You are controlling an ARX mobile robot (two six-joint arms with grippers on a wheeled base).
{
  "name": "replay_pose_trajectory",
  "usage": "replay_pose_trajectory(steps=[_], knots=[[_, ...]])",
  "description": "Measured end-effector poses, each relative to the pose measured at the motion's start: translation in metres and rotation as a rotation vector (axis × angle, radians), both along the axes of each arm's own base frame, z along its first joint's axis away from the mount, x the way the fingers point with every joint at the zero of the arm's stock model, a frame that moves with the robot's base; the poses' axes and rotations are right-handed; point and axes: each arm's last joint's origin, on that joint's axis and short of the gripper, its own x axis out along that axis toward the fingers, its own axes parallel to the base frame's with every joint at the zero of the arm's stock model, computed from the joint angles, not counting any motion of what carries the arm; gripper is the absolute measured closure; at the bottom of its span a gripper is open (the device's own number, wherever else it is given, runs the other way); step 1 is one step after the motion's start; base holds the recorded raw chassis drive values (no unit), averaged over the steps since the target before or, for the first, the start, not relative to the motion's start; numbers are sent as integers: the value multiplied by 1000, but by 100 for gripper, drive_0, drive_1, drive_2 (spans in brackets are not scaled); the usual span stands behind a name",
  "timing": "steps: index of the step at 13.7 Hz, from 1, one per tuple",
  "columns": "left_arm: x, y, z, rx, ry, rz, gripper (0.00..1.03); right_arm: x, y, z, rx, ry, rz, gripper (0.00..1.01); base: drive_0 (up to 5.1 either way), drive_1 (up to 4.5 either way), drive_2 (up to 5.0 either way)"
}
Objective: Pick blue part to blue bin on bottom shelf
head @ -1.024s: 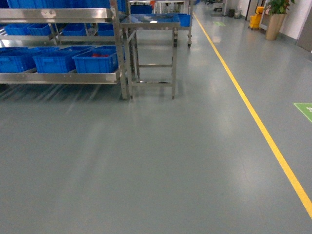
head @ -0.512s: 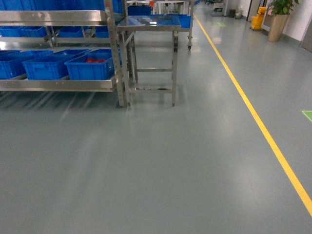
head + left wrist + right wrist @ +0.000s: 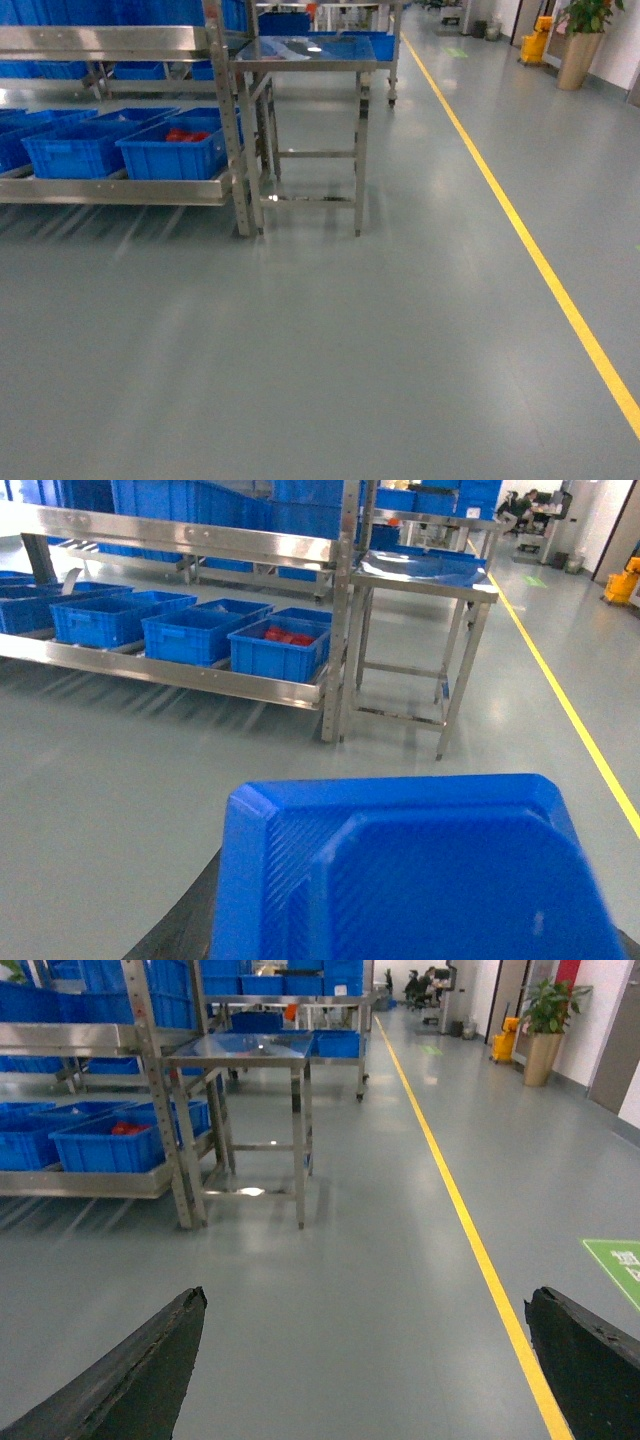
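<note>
Where the head view looked ahead, the low stainless-steel bottom shelf (image 3: pixel 120 190) carried bright-blue plastic crates (image 3: pixel 75 150) beside a small steel table (image 3: pixel 305 60); neither gripper showed. In the left wrist view, a blue ribbed plastic slab (image 3: pixel 420 880) hid that gripper. In the right wrist view, the right gripper (image 3: pixel 365 1360) gaped wide, empty. The blue part was visible in the left wrist view.

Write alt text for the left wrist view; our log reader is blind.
A large blue plastic piece fills the foreground. Behind it, blue crates sit on a low steel rack, with a small steel table at its right.
</note>
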Motion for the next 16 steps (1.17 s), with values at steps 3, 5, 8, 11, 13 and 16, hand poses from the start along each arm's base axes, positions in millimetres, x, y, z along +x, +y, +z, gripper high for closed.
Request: replay_pose_trajectory(steps=[3, 5, 8, 11, 13, 16], knots=[[0, 0, 0, -1, -1, 0, 59, 0, 0, 0, 0, 0, 0, 3, -6, 424, -437], [0, 0, 0, 1, 1, 0, 59, 0, 0, 0, 0, -1, 0, 3, 0, 430, -431], [0, 0, 0, -1, -1, 0, 59, 0, 0, 0, 0, 1, 0, 3, -3, 427, -433], [0, 0, 0, 0, 0, 0, 59, 0, 0, 0, 0, -3, 0, 3, 0, 431, -430], [0, 0, 0, 1, 1, 1, 59, 0, 0, 0, 0, -2, 0, 3, -4, 426, -434], [0, 0, 0, 1, 1, 0, 59, 0, 0, 0, 0, -3, 0, 3, 1, 431, -429]])
